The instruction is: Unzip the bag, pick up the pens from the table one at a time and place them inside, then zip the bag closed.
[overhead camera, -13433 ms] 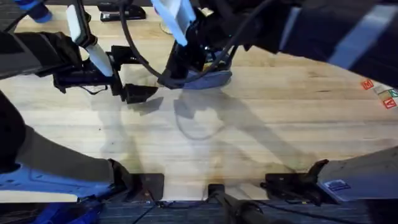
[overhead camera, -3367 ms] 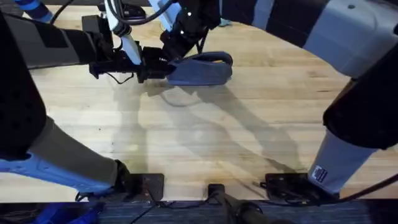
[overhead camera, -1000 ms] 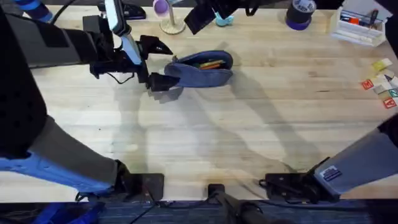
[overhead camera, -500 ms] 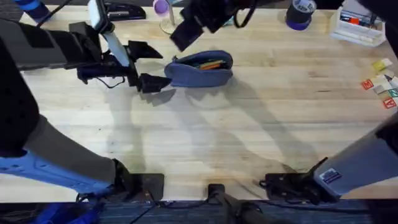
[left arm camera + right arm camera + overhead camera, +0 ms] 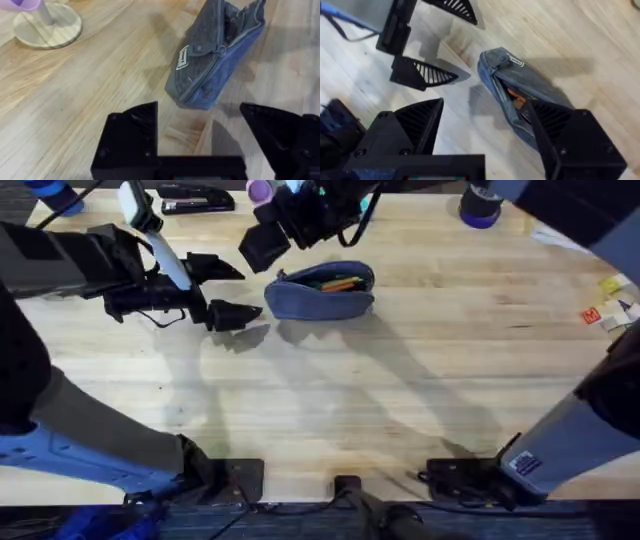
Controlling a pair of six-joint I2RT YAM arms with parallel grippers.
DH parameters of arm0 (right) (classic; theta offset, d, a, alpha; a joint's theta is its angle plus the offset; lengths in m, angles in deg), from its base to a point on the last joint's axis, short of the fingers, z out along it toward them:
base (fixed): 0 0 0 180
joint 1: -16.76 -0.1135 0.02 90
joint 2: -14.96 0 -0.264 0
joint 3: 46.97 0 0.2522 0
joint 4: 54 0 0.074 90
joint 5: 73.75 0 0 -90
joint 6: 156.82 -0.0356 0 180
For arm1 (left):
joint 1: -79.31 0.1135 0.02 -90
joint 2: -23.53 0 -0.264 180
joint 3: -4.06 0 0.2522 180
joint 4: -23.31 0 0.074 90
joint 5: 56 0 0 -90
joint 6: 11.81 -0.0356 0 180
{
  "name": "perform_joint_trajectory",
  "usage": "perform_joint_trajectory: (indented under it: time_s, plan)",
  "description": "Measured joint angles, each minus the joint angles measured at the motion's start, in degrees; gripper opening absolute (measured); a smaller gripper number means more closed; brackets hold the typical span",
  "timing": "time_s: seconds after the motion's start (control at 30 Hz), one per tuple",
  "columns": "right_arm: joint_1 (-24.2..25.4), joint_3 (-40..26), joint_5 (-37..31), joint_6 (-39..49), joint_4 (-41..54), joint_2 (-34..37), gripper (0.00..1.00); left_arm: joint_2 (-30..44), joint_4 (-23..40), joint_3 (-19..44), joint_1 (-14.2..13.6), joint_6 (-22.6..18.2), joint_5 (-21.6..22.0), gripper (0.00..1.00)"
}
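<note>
The blue-grey bag (image 5: 320, 295) lies on the table (image 5: 400, 400) at the back centre, its zipper open along the top. Orange and green pens (image 5: 337, 281) show inside it. My left gripper (image 5: 226, 291) stands open just left of the bag, a short gap away, with nothing between its fingers. In the left wrist view the bag (image 5: 215, 55) lies beyond my open left gripper (image 5: 200, 135). My right gripper (image 5: 264, 246) hovers open above the bag's left end. In the right wrist view the bag (image 5: 520, 82) and an orange pen (image 5: 515, 98) lie under my right gripper (image 5: 485, 130).
A black stapler (image 5: 195, 197) and a purple thing on a round wooden stand (image 5: 47, 22) sit at the back left. A purple tape roll (image 5: 478, 205) stands at the back right. Small coloured tags (image 5: 615, 305) lie at the right edge.
My left gripper has drawn back to the left, away from the bag's end. The right gripper has come down and to the left, toward the bag's left end. The bag stays put.
</note>
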Motion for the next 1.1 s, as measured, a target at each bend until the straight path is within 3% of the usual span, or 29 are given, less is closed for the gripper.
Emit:
perform_joint_trajectory:
  time_s: [0.27,0.8,0.87,1.03,1.1]
  plan:
    - [-0.1,0.0,0.2,-5.1,-2.0,3.8,0.995,0.0,-0.1,0.0,0.0,0.0,0.6,0.993]
    - [-0.2,0.0,0.2,-7.3,-8.3,11.9,0.989,-0.1,0.0,0.0,0.0,0.0,0.6,0.994]
    - [-0.2,0.0,0.2,-7.9,-8.9,12.9,0.92,-0.1,0.4,0.0,0.0,0.0,0.6,0.993]
    - [-0.2,0.0,0.1,-9.4,-9.3,13.9,0.531,-0.1,1.1,0.0,0.0,0.0,0.7,0.993]
    - [-0.2,0.0,0.1,-9.9,-9.4,13.9,0.439,-0.1,1.1,0.0,0.0,0.0,0.7,0.993]
